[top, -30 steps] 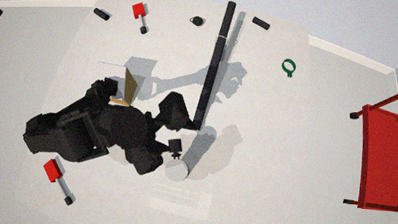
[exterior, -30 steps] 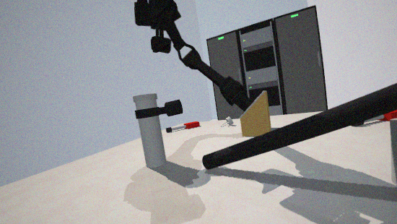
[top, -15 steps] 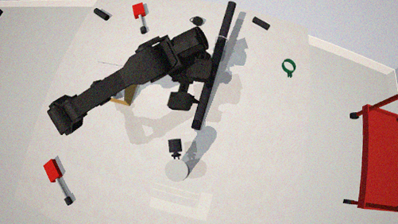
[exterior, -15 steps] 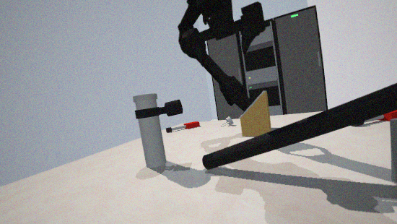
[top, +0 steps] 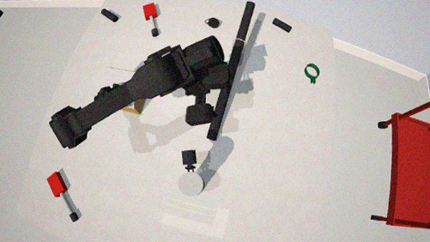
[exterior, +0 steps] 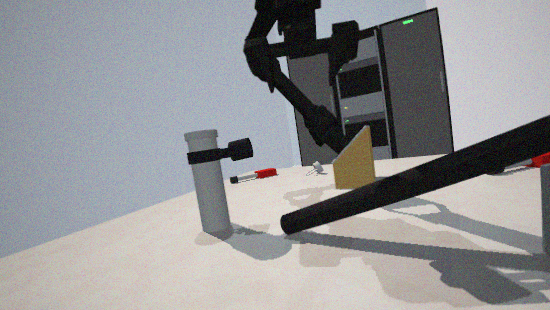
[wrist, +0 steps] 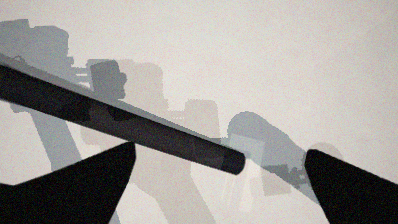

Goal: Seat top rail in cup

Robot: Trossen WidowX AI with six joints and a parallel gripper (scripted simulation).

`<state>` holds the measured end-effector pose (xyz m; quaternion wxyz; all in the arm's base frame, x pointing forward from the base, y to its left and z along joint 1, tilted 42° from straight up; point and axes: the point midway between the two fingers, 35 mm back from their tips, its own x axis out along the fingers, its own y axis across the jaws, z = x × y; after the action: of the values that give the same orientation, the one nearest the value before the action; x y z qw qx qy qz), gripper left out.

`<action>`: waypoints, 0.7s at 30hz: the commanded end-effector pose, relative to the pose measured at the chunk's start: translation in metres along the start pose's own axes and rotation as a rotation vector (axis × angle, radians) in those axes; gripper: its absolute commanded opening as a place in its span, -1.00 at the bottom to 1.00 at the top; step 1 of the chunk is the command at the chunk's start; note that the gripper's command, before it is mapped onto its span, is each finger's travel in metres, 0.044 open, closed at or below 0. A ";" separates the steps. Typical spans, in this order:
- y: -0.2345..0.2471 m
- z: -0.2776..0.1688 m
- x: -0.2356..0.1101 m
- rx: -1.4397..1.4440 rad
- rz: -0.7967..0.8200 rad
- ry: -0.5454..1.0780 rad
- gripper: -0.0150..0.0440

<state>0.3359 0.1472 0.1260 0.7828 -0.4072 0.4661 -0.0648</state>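
The rail point(top: 230, 72) runs long and dark across the worktop point(top: 277, 163), sloping down, its cut end point(exterior: 287, 225) low and pointing toward the big post point(exterior: 210, 185) but stopping short of the rail-end cup point(exterior: 241, 149). Above it, the fingers are spread wide, holding nothing.

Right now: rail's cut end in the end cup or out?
Out. In the exterior view the rail's cut end rests on the worktop, low and apart from the rail-end cup up on the post. The gripper is open, holding nothing.
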 end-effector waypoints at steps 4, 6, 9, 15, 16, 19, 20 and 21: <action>-0.052 -0.027 -0.001 -0.515 0.070 0.005 1.00; -0.066 -0.035 -0.002 -0.666 0.085 -0.004 1.00; -0.085 -0.049 -0.004 -0.892 0.102 -0.024 1.00; -0.107 -0.066 -0.008 -1.160 0.114 -0.056 1.00; -0.110 -0.069 -0.008 -1.196 0.115 -0.061 1.00; -0.119 -0.077 -0.010 -1.305 0.115 -0.076 1.00; -0.121 -0.080 -0.011 -1.341 0.115 -0.081 1.00; -0.124 -0.083 -0.012 -1.377 0.114 -0.087 1.00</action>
<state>0.3292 0.0758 0.1791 0.5824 -0.6527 0.4627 0.1438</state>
